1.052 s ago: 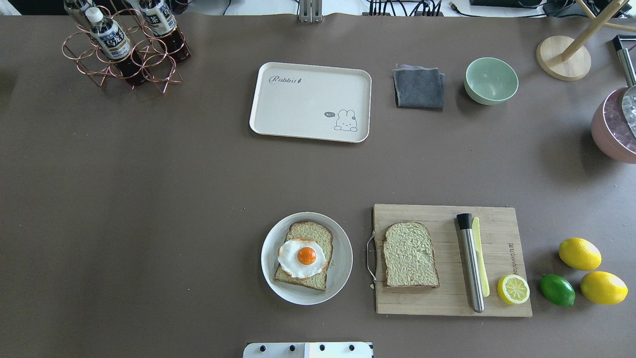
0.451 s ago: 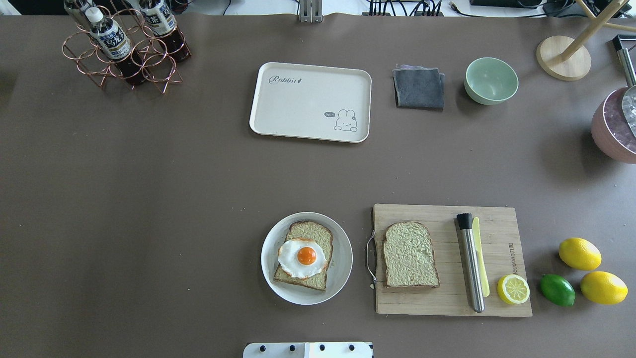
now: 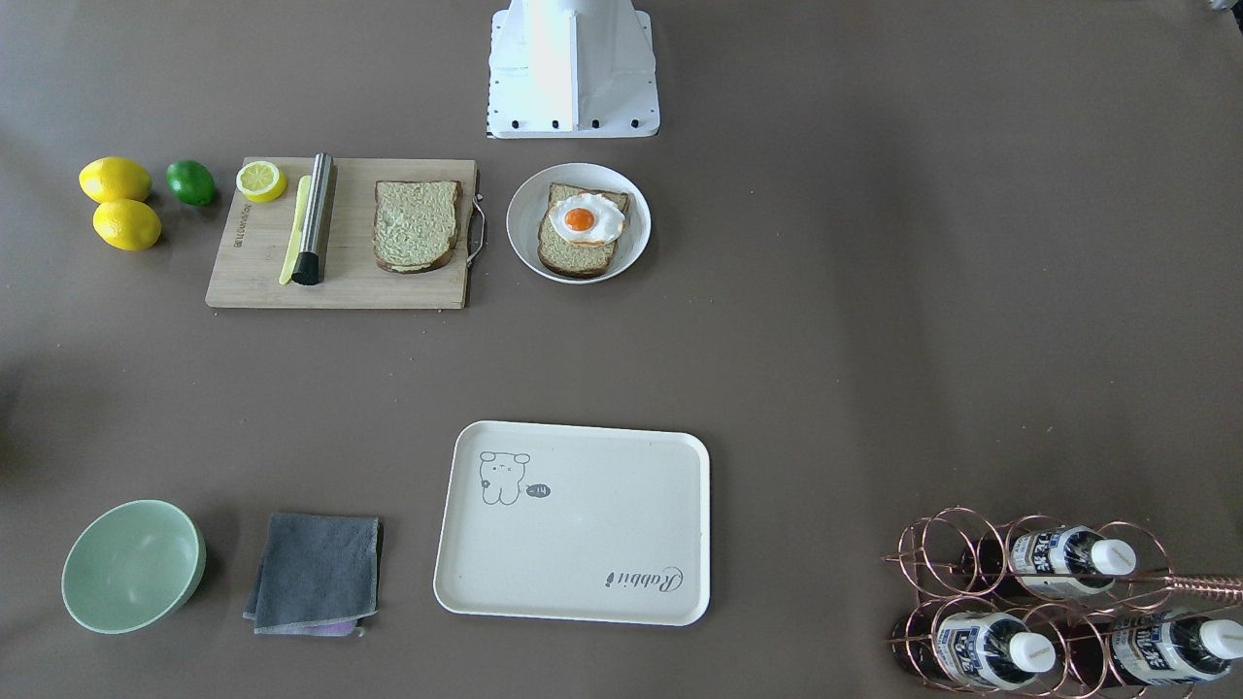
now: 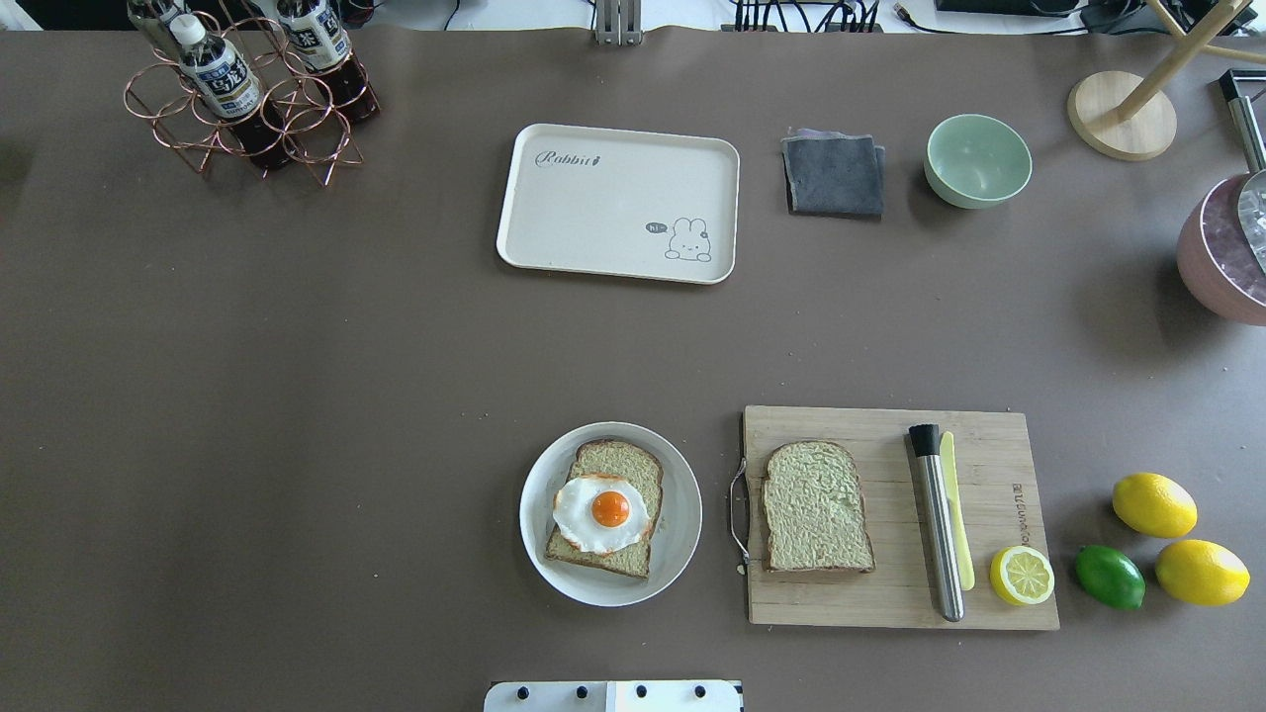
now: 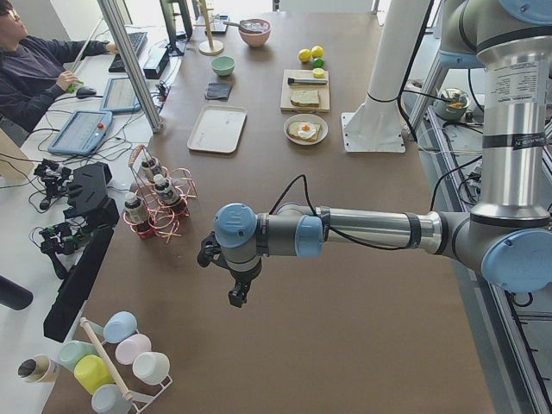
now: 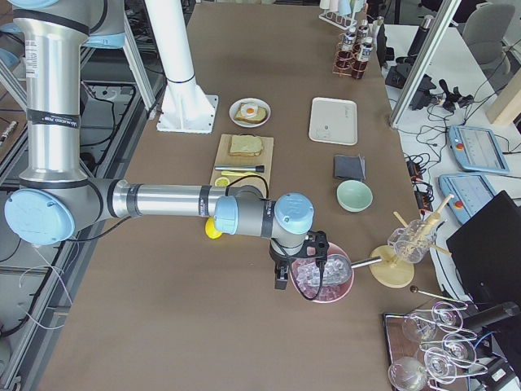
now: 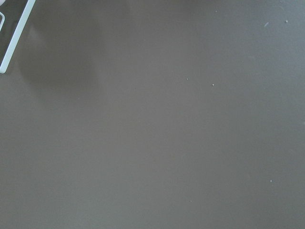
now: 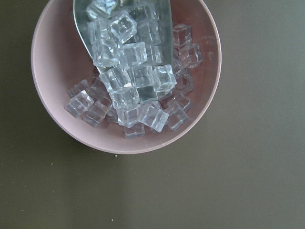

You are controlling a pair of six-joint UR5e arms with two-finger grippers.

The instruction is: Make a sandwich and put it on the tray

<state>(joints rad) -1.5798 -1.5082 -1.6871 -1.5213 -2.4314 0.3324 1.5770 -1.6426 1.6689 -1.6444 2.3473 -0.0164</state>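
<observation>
One bread slice [image 4: 633, 461] lies in a round white dish [image 4: 684, 514] with the fried egg [image 4: 600, 512] on top. The second bread slice [image 4: 816, 506] lies flat on the wooden cutting board [image 4: 890, 603] to its right. The cream tray [image 4: 618, 203] with "Rabbit" script is bare at the far middle. My left gripper [image 5: 236, 297] shows only in the exterior left view, over bare table far from the food. My right gripper [image 6: 285, 281] shows only in the exterior right view, above a pink ice bowl. I cannot tell whether either is open or shut.
A copper bottle rack [image 4: 247, 89] stands at the far left. A grey cloth [image 4: 834, 175] and a green bowl [image 4: 977, 158] sit right of the tray. The pink ice bowl [image 4: 1221, 257] is at the right edge. A steel tool [image 4: 937, 524], lemon half [image 4: 1022, 576], lemons and a lime are near the board.
</observation>
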